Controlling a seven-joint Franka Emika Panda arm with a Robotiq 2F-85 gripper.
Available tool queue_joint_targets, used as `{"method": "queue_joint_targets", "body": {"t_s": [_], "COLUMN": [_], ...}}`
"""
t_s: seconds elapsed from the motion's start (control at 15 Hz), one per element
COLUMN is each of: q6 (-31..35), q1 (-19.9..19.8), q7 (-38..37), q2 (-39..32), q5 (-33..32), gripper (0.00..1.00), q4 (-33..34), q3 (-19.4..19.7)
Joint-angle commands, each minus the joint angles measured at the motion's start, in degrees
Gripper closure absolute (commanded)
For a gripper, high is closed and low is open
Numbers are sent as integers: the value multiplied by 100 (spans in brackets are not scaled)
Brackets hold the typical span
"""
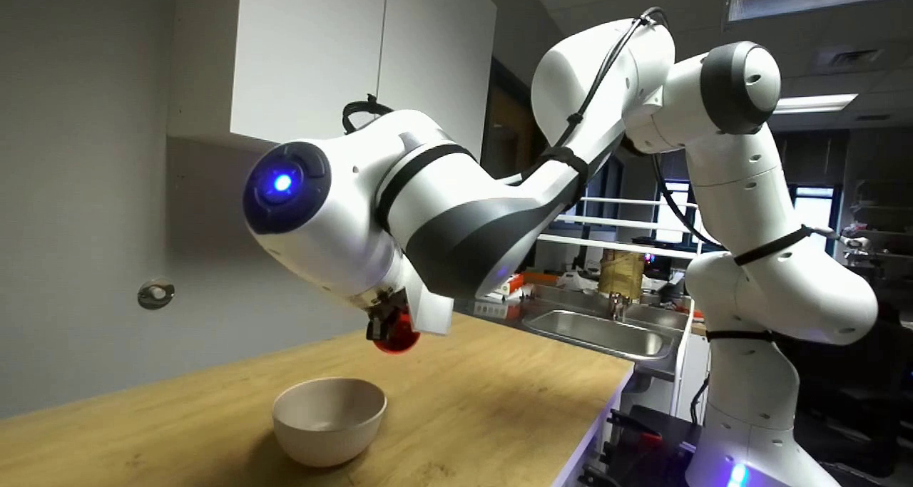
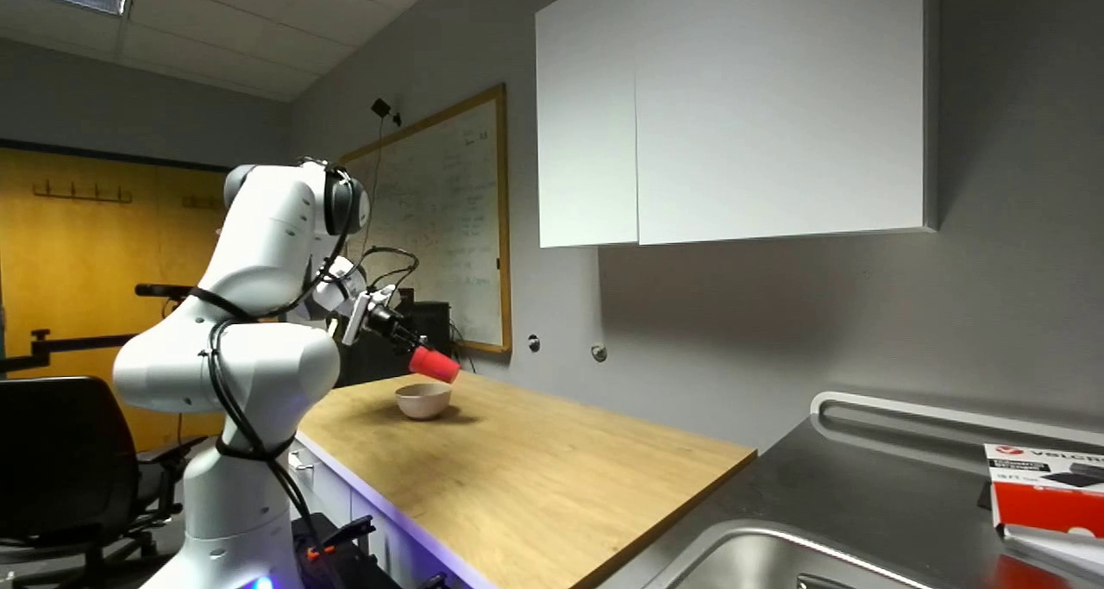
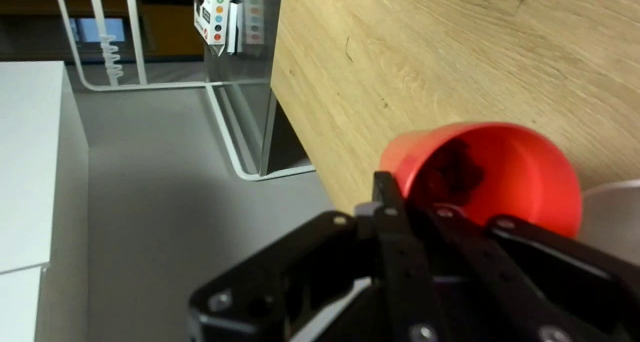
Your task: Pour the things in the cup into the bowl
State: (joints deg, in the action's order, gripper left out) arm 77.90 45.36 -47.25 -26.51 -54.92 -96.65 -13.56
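Red cup [image 2: 434,365], something dark [image 3: 460,172] inside, pinched at one side by my nearly closed gripper [image 3: 412,199], hung tilted above the table [image 2: 517,468] near the white bowl [image 1: 324,437].

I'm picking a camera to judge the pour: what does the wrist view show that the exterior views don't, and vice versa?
Wrist view only: dark contents inside the cup, too blurred to name.
Exterior views only: the robot's base and the sink.
Shared: the gripper holding the cup, the table, the cabinet and the bowl, of which the wrist view catches just a part.
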Motion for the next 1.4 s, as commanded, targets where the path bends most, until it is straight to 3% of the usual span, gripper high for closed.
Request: {"method": "queue_joint_targets", "body": {"t_s": [0.0,0.6,1.33], "q6": [-348,-552,-828], "q1": [292,934,1056], "q7": [-118,-74,-426], "q2": [-275,-951,-1161], "q5": [-448,-1483,-2841], "gripper": [98,98,98], "q4": [142,87,6], "q3": [-103,-48,-28]}}
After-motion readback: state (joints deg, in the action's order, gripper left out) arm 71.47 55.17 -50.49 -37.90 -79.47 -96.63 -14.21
